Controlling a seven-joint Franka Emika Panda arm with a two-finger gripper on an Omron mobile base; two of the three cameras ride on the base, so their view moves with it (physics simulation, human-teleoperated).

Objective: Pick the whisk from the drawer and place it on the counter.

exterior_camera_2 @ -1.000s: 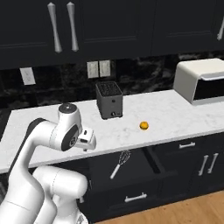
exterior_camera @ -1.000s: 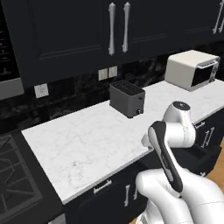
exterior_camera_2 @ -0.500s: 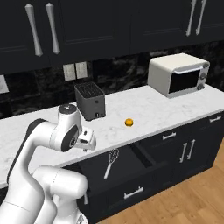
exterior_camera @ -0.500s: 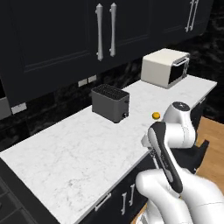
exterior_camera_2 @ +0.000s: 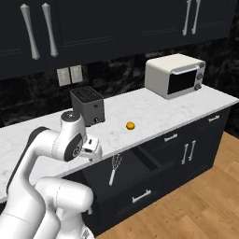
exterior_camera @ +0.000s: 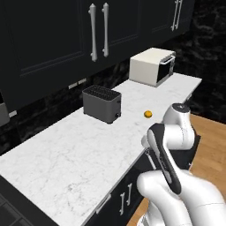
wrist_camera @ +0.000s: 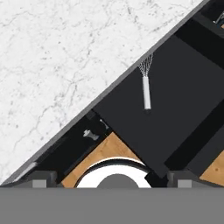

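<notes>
The slim silver whisk point(wrist_camera: 145, 85) lies in the open drawer point(wrist_camera: 179, 83), its wire head toward the counter point(wrist_camera: 65, 57) edge. From the right base view the whisk point(exterior_camera_2: 114, 168) rests on the dark floor of the pulled-out drawer point(exterior_camera_2: 142, 161), just below the white marble counter point(exterior_camera_2: 154, 112). My gripper point(exterior_camera_2: 93, 153) hangs above the drawer's left part, level with the counter edge, left of the whisk and apart from it. In the hand view my gripper point(wrist_camera: 111, 179) is open, its fingertips point(wrist_camera: 41, 178) wide apart with nothing between them.
A dark toaster point(exterior_camera_2: 87, 105), a small orange ball point(exterior_camera_2: 130, 125) and a white microwave point(exterior_camera_2: 175, 74) stand on the counter. Black upper cabinets point(exterior_camera: 95, 31) hang above. Wooden floor point(exterior_camera_2: 200, 200) lies to the right of the lower cabinets.
The whole scene has slid left in both base views as the base turns to the right; the stove has nearly left view. The arm keeps its pose and the gripper stays open.
</notes>
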